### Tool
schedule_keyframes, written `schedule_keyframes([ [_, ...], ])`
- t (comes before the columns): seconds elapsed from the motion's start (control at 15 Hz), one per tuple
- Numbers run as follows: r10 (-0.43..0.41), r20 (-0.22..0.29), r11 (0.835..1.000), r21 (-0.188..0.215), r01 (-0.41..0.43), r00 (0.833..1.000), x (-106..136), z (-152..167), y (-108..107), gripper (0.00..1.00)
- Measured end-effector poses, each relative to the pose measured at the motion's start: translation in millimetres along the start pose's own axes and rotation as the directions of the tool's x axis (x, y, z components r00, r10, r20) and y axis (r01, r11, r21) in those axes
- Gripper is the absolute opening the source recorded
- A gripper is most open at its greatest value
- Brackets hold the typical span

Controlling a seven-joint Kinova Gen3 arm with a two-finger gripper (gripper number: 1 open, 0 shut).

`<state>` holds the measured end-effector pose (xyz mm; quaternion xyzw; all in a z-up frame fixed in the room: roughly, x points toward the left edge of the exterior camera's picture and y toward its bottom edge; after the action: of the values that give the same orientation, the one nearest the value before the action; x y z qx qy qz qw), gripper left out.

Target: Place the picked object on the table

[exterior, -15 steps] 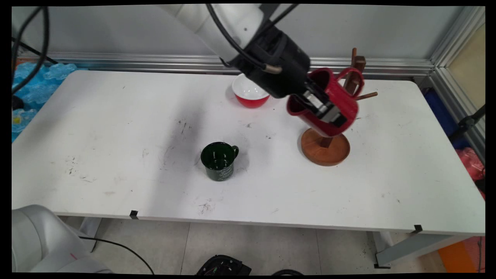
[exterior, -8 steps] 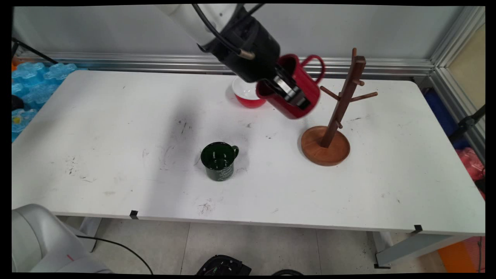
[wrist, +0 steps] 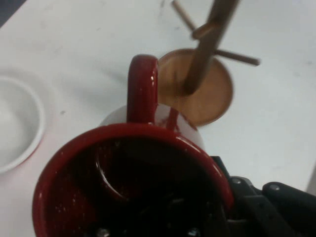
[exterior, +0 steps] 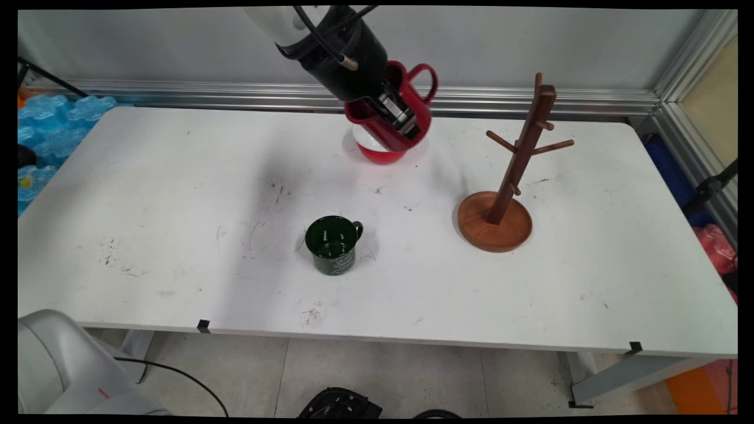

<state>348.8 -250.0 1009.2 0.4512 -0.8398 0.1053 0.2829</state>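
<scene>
My gripper (exterior: 399, 118) is shut on the rim of a red mug (exterior: 407, 99) and holds it tilted in the air at the back of the table, right above a red bowl (exterior: 382, 154) with a white inside. The mug's handle (exterior: 425, 76) points up and to the right. In the hand view the red mug (wrist: 129, 173) fills the lower half, its handle (wrist: 141, 88) pointing away toward the wooden mug tree (wrist: 203, 74), and the bowl (wrist: 17, 123) lies at the left. The mug tree (exterior: 511, 171) stands bare to the right, well apart from the mug.
A dark green mug (exterior: 333, 244) stands upright near the table's middle, its handle to the right. The white table (exterior: 177, 235) ends at a metal rail by the back wall. Blue packs (exterior: 53, 123) lie beyond the left edge.
The gripper has carried the red mug left, off the mug tree, to above the red bowl. The tree's pegs now stand bare.
</scene>
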Motion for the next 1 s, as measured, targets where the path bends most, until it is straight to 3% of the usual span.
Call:
schedule_keyframes([
  [0.47,-0.098,0.075,0.988,0.128,0.088,0.992,3,40,-15,0.00],
  [1.0,-0.308,0.115,0.924,0.271,0.268,0.945,13,98,-17,0.00],
])
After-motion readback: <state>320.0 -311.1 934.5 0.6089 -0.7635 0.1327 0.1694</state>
